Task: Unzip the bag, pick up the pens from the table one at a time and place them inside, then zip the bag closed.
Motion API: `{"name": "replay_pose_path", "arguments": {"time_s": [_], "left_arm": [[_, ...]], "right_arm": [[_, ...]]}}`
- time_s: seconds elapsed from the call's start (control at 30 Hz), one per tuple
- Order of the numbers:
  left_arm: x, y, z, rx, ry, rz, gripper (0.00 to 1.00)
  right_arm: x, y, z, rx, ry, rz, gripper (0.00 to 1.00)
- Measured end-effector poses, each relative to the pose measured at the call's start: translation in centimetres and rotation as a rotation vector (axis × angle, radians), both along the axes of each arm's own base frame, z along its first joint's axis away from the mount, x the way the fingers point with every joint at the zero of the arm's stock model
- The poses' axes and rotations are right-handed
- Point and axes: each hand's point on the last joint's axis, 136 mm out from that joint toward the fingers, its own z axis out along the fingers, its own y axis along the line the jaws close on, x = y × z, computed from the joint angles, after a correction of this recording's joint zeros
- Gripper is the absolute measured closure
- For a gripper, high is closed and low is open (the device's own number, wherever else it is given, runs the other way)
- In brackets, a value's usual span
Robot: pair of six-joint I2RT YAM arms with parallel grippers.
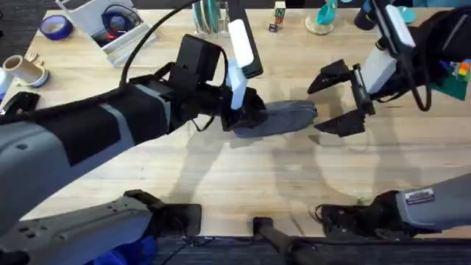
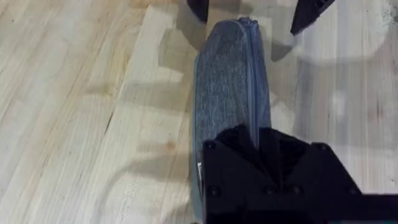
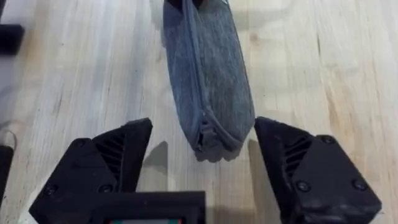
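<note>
Both arms reach in toward the middle, grippers facing each other.

The left arm stretches from the lower left across the centre, large and dark under the camera, its gripper (image 1: 246, 110) low and closed on one end of the bag (image 1: 287, 118). The right arm comes in from the right, its gripper (image 1: 340, 99) spread wide, black fingers (image 3: 118, 155) apart on either side of the bag's other end without touching it.

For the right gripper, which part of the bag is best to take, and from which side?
Probably the free end of the bag, approached along its length. That narrow end sits between the open right gripper's fingers, while the left gripper is at the other end.
</note>
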Motion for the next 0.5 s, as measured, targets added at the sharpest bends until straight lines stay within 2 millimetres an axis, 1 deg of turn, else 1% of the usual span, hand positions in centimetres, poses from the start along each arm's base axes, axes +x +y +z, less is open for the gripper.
{"name": "replay_pose_path", "arguments": {"time_s": [0.5], "left_arm": [[0.0, 0.0, 0.0, 0.0, 0.0, 0.0, 0.959]], "right_arm": [[0.36, 0.11, -0.21, -0.012, -0.01, -0.001, 0.005]]}}
